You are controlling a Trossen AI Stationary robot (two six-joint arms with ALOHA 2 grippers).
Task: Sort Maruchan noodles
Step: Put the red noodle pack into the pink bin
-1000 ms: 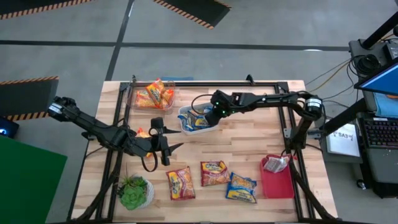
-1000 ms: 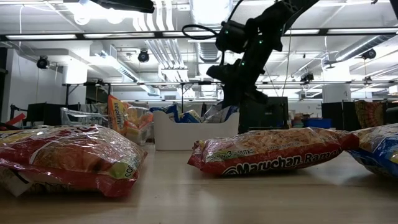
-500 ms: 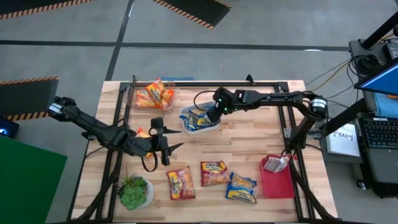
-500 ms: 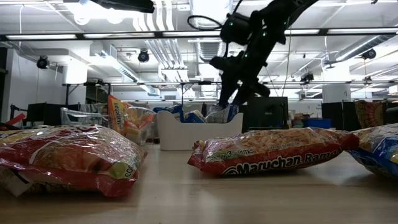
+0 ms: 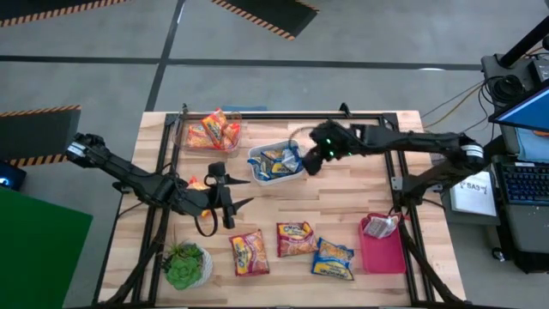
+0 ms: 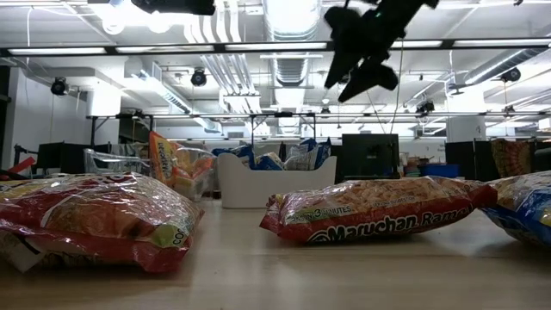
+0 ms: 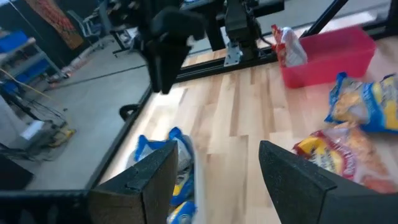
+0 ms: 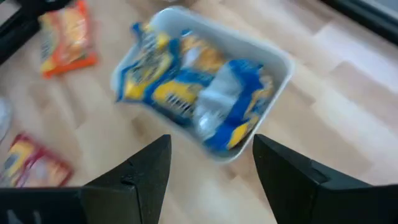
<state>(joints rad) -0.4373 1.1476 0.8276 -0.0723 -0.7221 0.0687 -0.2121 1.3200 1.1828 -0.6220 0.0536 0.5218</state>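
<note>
While right gripper point(image 5: 319, 157) hangs just beside the white bin point(image 5: 256, 176): fingers spread wide, empty.
Left gripper point(image 5: 230, 193): waits mid-table, fingers wide, empty.
Noodles: blue packets point(image 8: 186, 87) piled in white bin; orange ones point(image 5: 213, 130) in clear bin; three packets point(image 5: 294, 239) loose at the front edge; one in the pink bin point(image 5: 383, 255).
Risk: top blue packet sticks over the rim, could slide out if bumped; loose three need sorting by colour, easy misbin.
</note>
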